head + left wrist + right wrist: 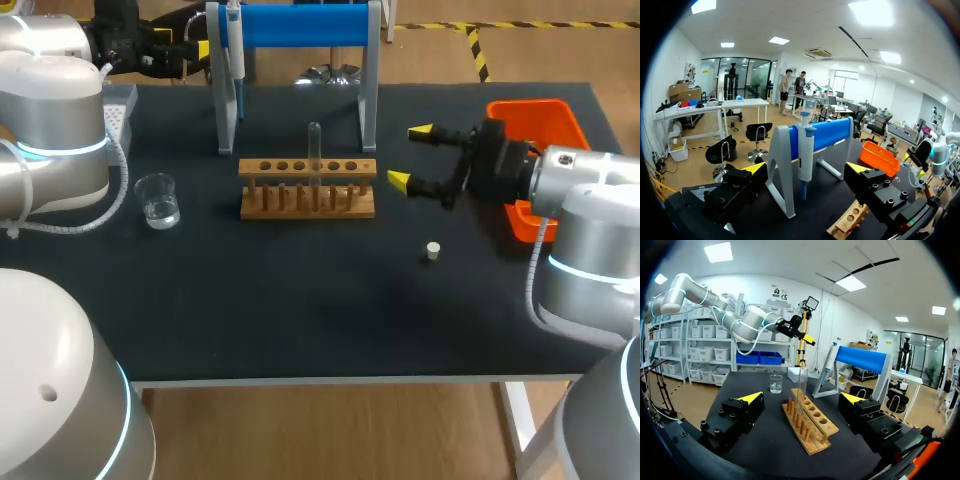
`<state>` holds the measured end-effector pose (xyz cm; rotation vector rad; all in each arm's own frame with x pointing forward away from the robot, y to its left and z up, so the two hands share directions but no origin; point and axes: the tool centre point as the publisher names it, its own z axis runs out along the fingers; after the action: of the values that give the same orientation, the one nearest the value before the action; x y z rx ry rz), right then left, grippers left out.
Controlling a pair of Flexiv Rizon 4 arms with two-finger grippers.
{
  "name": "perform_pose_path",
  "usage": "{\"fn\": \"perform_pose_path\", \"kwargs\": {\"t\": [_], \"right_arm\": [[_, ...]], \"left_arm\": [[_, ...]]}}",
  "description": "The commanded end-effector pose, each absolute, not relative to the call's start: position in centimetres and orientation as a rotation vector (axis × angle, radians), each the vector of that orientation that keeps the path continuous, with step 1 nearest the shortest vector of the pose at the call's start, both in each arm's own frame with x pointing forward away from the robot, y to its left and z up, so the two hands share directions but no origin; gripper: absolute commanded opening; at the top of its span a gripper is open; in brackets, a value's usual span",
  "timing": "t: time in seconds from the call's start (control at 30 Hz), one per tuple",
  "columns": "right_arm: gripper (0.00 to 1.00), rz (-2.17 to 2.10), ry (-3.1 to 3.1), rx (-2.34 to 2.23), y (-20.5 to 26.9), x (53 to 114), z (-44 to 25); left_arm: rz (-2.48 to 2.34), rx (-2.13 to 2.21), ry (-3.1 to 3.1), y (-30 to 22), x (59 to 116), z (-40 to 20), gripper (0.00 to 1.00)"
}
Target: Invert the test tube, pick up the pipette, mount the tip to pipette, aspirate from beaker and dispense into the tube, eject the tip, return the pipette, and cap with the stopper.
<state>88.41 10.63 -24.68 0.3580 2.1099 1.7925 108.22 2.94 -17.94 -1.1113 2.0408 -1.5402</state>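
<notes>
A clear test tube stands upright in the wooden rack at mid-table. My right gripper hovers open just right of the rack, fingers pointing at it; from the right wrist, the test tube and rack lie straight ahead of the right gripper. A pipette hangs on the blue stand. My left gripper is open with the pipette close ahead of its fingers, untouched. A beaker of water sits left of the rack. A white stopper lies front right.
An orange bin sits at the right edge behind my right arm. A grey tip box stands at the far left, beside my left arm. The stand's legs straddle the table behind the rack.
</notes>
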Motion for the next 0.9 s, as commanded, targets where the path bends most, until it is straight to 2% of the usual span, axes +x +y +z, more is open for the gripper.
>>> {"fn": "perform_pose_path", "kwargs": {"t": [0.03, 0.2, 0.5, 0.67, 0.9], "right_arm": [[1.00, 1.791, 2.112, 0.358, 10.6, 88.4, -24.7], [1.00, 1.791, 2.112, 0.358, 10.6, 88.4, -24.7], [1.00, 1.791, 2.112, 0.358, 10.6, 88.4, -24.7], [1.00, 1.791, 2.112, 0.358, 10.6, 88.4, -24.7], [1.00, 1.791, 2.112, 0.358, 10.6, 88.4, -24.7]], "left_arm": [[-1.543, -1.110, 2.038, 3.0, 108.3, -18.0, 1.00], [-1.571, -0.838, 2.022, 0.2, 102.7, -17.9, 1.00], [-1.585, -0.657, 1.984, -3.9, 92.6, -20.8, 1.00], [-1.589, -0.589, 2.035, -5.5, 89.5, -22.9, 1.00], [-1.605, -0.542, 2.049, -6.6, 88.0, -24.1, 1.00]]}}
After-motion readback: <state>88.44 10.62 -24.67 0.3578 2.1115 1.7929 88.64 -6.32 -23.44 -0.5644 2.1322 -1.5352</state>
